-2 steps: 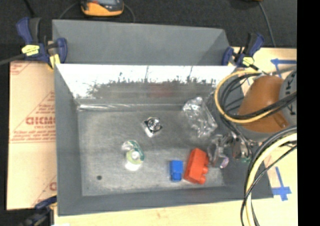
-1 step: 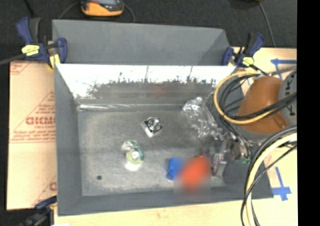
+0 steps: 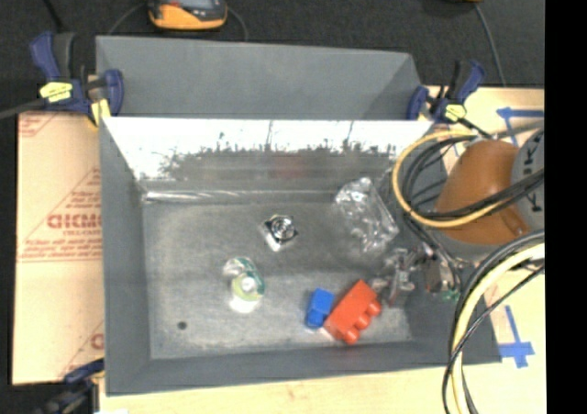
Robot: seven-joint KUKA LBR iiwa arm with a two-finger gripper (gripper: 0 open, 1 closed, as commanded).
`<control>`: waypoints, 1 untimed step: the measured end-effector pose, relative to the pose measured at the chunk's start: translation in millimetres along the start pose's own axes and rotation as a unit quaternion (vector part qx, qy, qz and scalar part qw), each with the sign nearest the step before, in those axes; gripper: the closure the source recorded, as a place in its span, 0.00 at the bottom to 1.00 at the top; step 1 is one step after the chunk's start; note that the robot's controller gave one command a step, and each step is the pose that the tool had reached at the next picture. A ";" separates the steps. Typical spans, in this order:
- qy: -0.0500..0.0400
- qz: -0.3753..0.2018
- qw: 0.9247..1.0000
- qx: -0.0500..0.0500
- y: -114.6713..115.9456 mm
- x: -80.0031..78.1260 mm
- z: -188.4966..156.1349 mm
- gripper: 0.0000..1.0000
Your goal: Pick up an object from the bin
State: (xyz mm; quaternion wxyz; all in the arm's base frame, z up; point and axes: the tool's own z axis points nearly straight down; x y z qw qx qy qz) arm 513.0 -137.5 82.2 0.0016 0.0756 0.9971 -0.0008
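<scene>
1. The gripper (image 3: pixel 401 276) sits low at the right side of the bin (image 3: pixel 124 311), just beside the upper right corner of a red studded brick (image 3: pixel 353 313) that lies near the front wall; whether it touches the brick cannot be told
2. Whether the gripper is open or closed cannot be told either (cables and dark metal parts crowd that spot), and nothing is seen held in it
3. A small blue block (image 3: pixel 318 307) touches the brick's left end, and a crumpled piece of clear plastic (image 3: pixel 365 212) lies just beyond the gripper, towards the back wall
4. A white-and-green round thing (image 3: pixel 244 282) and a small silver-and-black thing (image 3: pixel 280 230) lie well apart from it, further left on the floor
5. The likely risks:
   - Closing off-centre on the brick's corner would probably twist it free or shove it into the blue block, shifting both.
   - The plastic looks light and springy, and could snag and come up instead.
   - The right wall is close, so a scrape against it is possible
</scene>
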 end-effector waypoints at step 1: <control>-0.005 -0.013 1.000 0.000 23.1 -13.2 -142.2 1.00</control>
